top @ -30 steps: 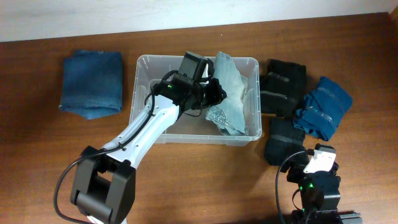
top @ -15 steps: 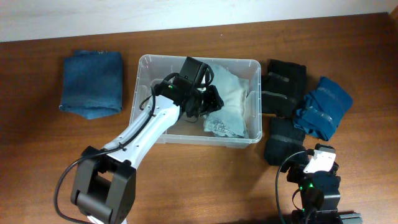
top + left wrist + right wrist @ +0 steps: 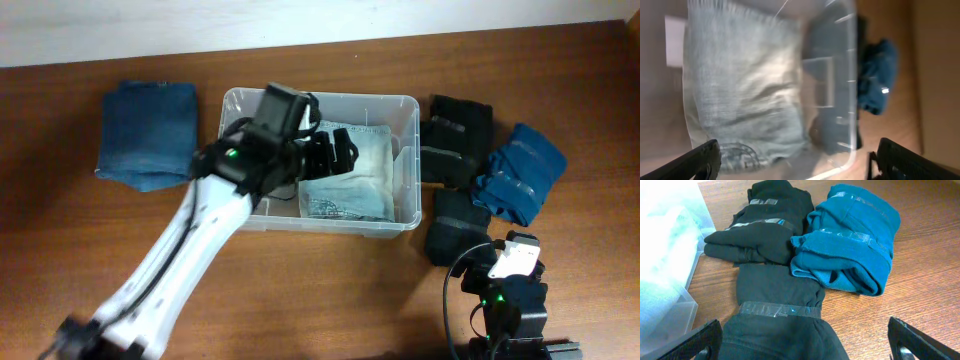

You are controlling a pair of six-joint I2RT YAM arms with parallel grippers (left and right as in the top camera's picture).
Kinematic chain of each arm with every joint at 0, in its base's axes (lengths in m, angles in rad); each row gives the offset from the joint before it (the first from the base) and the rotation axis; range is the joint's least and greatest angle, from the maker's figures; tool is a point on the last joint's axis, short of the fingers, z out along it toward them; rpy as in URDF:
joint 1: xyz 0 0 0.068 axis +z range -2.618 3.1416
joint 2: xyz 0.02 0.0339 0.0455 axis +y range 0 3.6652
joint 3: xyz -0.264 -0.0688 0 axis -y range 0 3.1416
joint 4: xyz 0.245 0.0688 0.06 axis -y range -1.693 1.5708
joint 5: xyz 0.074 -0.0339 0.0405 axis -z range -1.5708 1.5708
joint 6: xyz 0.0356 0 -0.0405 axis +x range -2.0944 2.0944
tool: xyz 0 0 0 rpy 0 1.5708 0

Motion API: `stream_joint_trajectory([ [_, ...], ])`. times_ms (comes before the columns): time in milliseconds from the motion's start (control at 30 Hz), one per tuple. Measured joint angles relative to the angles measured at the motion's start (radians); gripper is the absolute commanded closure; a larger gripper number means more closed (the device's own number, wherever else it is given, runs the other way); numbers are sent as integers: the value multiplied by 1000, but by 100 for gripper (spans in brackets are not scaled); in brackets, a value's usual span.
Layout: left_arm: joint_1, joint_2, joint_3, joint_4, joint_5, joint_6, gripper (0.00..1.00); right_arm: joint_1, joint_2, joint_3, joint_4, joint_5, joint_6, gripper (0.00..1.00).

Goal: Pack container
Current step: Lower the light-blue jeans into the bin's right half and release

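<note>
Right now the container (image 3: 318, 94) sits on the wooden table (image 3: 300, 290), roughly in the middle and toward the far edge, with a long side facing the arms. Inside it a folded pale denim garment (image 3: 350, 178) lies flat on the base in the right half. The arm hides much of the left half. The left gripper (image 3: 335, 150) hangs over the bin's interior, high above the denim's left part. Its jaws are spread wide with nothing between them (the wrist view shows the fingertips (image 3: 705, 157) out at the lower corners and the denim lying free beneath). That view is blurred, yet it picks out a white label (image 3: 674, 40) beside the denim and the bin's rounded corner.

Just to the left of the container lies a folded dark blue garment (image 3: 148, 133). On the right, just beside the bin's wall, is a black bundle (image 3: 458, 138). A second black bundle (image 3: 452, 225) lies nearer the arms, and a teal garment (image 3: 520, 172) touches both. Strips of clear tape (image 3: 777, 310) bind these bundles. The right gripper (image 3: 807, 345) rests low at the table's near edge, apart from the container. Its jaws are parted and empty, and its camera looks across the nearest black bundle.
</note>
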Motion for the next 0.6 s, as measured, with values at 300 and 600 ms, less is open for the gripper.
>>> stream_joint_trajectory([
  [300, 0, -139, 3, 9, -24, 236, 27, 0, 0, 0, 0, 0, 0, 2],
  [600, 0, -26, 9, -86, -163, 674, 98, 0, 0, 0, 0, 0, 0, 2],
])
